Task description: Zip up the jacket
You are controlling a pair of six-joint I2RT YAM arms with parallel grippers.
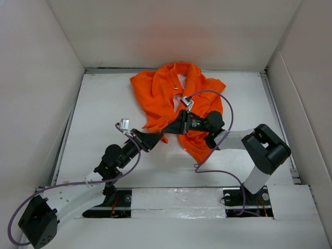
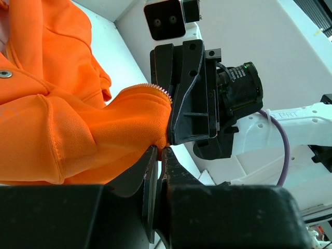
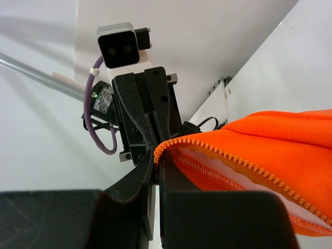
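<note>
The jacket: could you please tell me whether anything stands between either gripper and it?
Nothing visible does. The left gripper and the right gripper are each shut on the jacket itself, pinching its fabric near the zipper teeth and facing each other closely.

Open table left of jacket, walls hemming sides

a robotics lab test cell, by the look: plain white panels boxing in a white table, left arm and right arm bolted at its near edge (purple cables trailing), a wrist camera on show.
</note>
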